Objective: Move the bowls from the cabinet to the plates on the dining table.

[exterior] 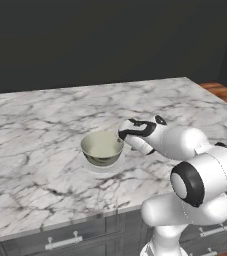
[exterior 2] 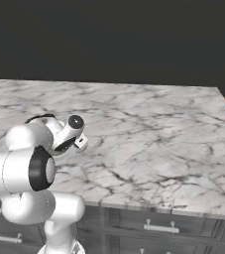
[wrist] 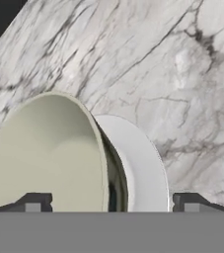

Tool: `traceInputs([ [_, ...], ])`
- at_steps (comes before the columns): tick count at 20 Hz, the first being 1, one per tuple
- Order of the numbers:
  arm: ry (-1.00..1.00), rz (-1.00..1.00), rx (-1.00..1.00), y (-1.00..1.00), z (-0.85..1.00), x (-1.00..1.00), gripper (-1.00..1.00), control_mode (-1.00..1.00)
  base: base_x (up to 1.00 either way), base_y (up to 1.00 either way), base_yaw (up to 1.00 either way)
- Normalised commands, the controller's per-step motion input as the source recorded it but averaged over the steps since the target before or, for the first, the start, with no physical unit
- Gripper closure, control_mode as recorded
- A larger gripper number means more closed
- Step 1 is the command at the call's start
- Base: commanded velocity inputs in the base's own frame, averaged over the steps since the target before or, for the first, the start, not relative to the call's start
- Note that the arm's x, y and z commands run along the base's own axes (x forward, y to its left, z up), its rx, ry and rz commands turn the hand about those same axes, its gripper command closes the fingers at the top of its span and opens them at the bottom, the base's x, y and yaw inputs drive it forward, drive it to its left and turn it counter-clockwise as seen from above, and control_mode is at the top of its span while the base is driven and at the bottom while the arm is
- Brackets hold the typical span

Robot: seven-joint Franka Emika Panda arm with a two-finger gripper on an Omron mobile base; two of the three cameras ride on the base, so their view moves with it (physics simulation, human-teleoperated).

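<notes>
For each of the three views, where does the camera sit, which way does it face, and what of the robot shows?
Left base view: behind the arm to its left, facing forward and down at the table; bowl on plate, arm lower right.
Right base view: behind to its right, same table; arm lower left.
Hand view: on the hand, looking along the open gripper at bowl and plate; fingers at the bottom.
Shared: left and hand views both show bowl on plate.

Glossy glazed bowl [exterior: 102, 148], veined marble table [exterior: 45, 125]
</notes>
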Motion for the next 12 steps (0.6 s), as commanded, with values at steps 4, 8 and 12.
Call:
traceInputs([
  [4, 0.10, 0.00, 0.07, -0.16, 0.69, -0.37, -1.00, -1.00, 0.00, 0.00, 0.00],
  [8, 0.19, 0.00, 0.06, -0.14, 0.76, -0.42, -1.00, -1.00, 0.00, 0.00, 0.00],
  [12, 0.24, 0.00, 0.02, -0.11, 0.71, -0.57, -1.00, -1.00, 0.00, 0.00, 0.00],
])
